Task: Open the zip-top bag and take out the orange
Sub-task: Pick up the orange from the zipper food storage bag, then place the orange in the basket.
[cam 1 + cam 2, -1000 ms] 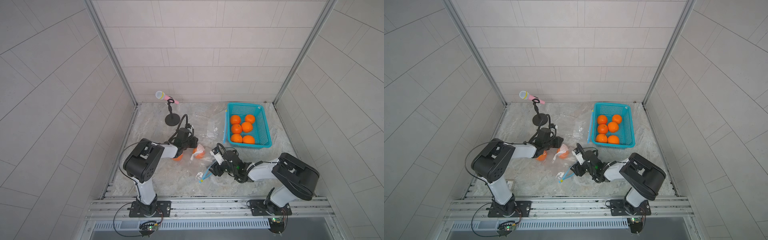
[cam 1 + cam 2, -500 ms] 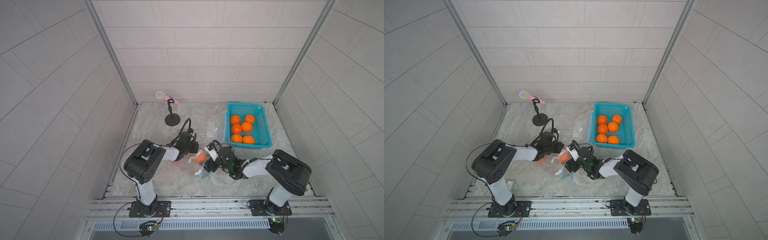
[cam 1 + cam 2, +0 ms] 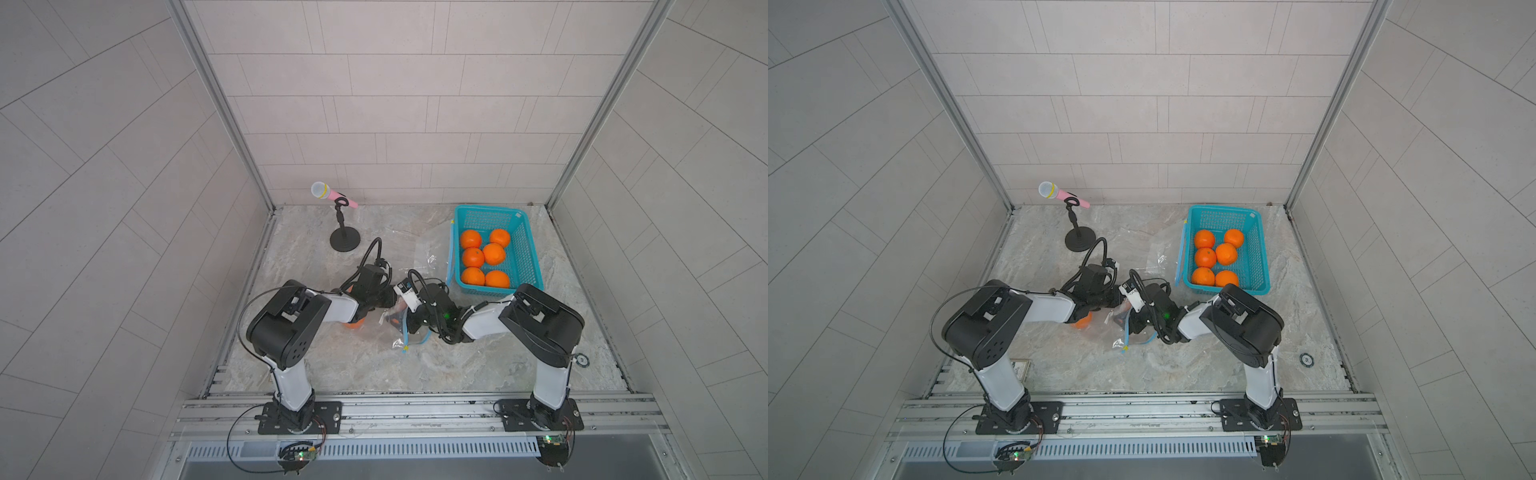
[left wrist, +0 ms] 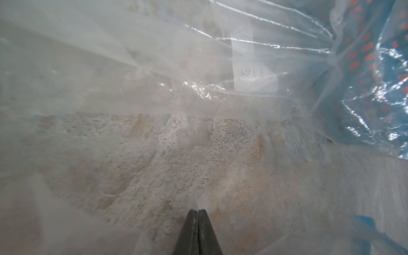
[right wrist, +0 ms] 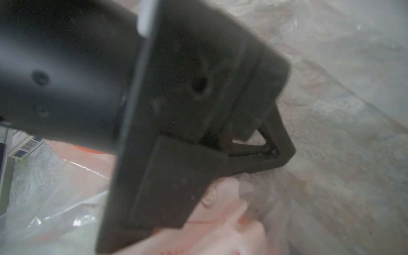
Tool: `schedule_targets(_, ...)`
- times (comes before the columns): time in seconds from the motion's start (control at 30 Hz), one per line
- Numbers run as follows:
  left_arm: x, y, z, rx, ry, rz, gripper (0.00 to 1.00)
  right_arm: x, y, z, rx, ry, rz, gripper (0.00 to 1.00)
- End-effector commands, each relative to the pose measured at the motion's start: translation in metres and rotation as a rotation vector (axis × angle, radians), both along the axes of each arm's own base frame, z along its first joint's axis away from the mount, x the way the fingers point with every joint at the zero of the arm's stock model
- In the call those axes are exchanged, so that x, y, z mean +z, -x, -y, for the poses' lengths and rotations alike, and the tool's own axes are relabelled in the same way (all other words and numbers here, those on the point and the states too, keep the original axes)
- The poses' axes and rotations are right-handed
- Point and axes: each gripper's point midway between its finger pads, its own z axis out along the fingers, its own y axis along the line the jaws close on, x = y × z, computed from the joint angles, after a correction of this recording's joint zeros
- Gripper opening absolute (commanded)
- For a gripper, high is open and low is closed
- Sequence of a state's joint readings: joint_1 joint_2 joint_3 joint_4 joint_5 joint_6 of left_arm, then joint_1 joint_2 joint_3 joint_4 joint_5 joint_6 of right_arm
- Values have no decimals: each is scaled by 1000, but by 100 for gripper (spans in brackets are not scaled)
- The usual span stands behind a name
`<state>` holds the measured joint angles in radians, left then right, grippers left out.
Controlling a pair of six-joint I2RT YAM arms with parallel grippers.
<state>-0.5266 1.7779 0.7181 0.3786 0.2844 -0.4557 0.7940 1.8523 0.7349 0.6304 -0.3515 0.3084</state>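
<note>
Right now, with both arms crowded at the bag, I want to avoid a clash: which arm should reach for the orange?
Probably the right. The left gripper is shut at the zip-top bag, so it can anchor; the right gripper faces the orange showing through the film.

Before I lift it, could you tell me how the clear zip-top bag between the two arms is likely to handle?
The zip-top bag is probably floppy: in the left wrist view its film lies in creases and folds. It is likely slippery too, given the glossy glints. Lifted by one edge, it would probably sag rather than hold shape.
</note>
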Motion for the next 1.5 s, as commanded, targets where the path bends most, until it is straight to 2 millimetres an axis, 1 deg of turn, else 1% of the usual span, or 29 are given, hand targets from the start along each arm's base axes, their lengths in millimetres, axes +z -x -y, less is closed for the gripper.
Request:
schedule_targets(0.0, -20, 15, -20, 21, -119, -80, 9, 20, 17, 19, -32, -28, -8, 69)
schedule_targets(0.03, -21, 11, -26, 38, -139, -82, 9, 14, 29, 33, -45, -12, -43, 68)
schedule_targets(0.1, -24, 5, -32, 47, -137, -96, 7, 16, 45, 46, -49, -9, -85, 67)
schedule_targets(0.2, -25, 0, -33, 59, -124, -98, 5, 21, 61, 56, -47, 10, -134, 66)
schedule_targets(0.27, -21, -1, -31, 56, -109, -91, 5, 25, 68, 61, -51, 7, -141, 64)
schedule_targets(0.37, -6, 0, -21, 32, -67, -65, 5, 39, 78, 72, -72, -13, -171, 64)
schedule_targets(0.43, 13, -4, -17, 34, -63, -35, 8, 50, 90, 82, -74, -24, -210, 63)
schedule_targets(0.47, 22, -8, -17, 42, -63, -17, 10, 52, 92, 89, -103, -23, -224, 63)
schedule_targets(0.5, 32, -12, -16, 49, -60, 2, 15, 56, 92, 99, -144, -13, -239, 64)
schedule_targets(0.57, 55, -17, -9, 39, -23, 27, 26, 68, 84, 120, -234, 17, -225, 63)
schedule_targets(0.6, 70, -17, -4, 35, 2, 59, 34, 75, 82, 132, -275, 37, -231, 63)
schedule_targets(0.67, 99, -14, 7, 30, 5, 126, 54, 98, 75, 153, -343, 45, -232, 62)
schedule_targets(0.7, 113, -12, 15, 18, 1, 157, 63, 112, 69, 165, -384, 43, -213, 62)
schedule_targets(0.73, 126, -8, 25, -4, 6, 179, 66, 126, 61, 180, -433, 46, -198, 62)
schedule_targets(0.77, 135, -5, 33, -20, 9, 194, 73, 131, 57, 194, -478, 62, -205, 62)
schedule_targets(0.8, 146, -1, 43, -36, 15, 217, 97, 138, 51, 210, -521, 84, -217, 62)
schedule_targets(0.83, 153, 3, 52, -54, 25, 234, 100, 143, 45, 225, -562, 115, -222, 62)
schedule_targets(0.87, 159, 7, 62, -75, 43, 247, 100, 147, 37, 239, -605, 144, -227, 62)
schedule_targets(0.93, 170, 17, 92, -143, 119, 256, 100, 152, 15, 273, -711, 192, -242, 62)
schedule_targets(0.97, 171, 21, 103, -171, 133, 251, 100, 150, 7, 291, -772, 238, -256, 62)
schedule_targets(1.03, 175, 34, 125, -208, 118, 279, 100, 138, -11, 319, -855, 337, -303, 61)
schedule_targets(1.13, 183, 52, 153, -250, 94, 351, 100, 119, -34, 351, -938, 441, -371, 61)
schedule_targets(1.2, 181, 58, 169, -259, 118, 353, 100, 107, -48, 365, -967, 508, -402, 60)
schedule_targets(1.23, 177, 62, 177, -280, 145, 339, 100, 102, -56, 368, -958, 508, -438, 60)
schedule_targets(1.27, 174, 64, 180, -284, 155, 329, 100, 97, -60, 368, -943, 502, -481, 58)
schedule_targets(1.37, 160, 66, 180, -277, 158, 314, 100, 83, -80, 377, -974, 541, -495, 57)
schedule_targets(1.47, 148, 74, 178, -293, 167, 292, 100, 74, -97, 372, -953, 541, -524, 57)
